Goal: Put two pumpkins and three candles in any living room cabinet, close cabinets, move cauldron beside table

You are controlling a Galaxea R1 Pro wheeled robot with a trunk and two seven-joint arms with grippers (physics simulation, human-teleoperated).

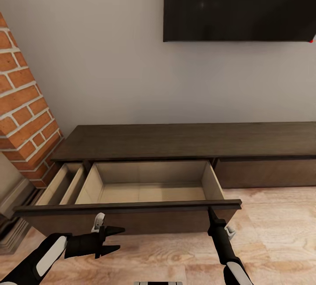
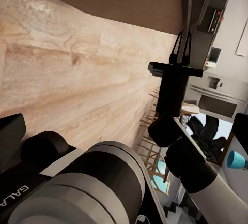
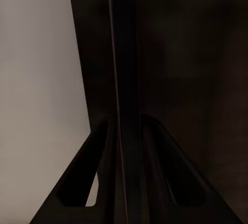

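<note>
On the left we see brick (image 1: 22, 114), then our left gripper (image 1: 115, 239) low above the floor (image 1: 272, 232), its jaws spread and holding nothing. The cabinet (image 1: 184, 140) stands at the wall, its drawer (image 1: 145, 186) pulled out. Our right gripper (image 1: 210, 211) pinches the drawer front's top edge.

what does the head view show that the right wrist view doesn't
Head view alone: the open drawer with its pale, bare inside, the cabinet top, the brick column, the dark screen, the wooden floor and the left gripper, jaws apart and holding nothing. Right wrist view alone: a close look at the thin front edge running between the right gripper jaws. Both share that gripper at the drawer front.
</note>
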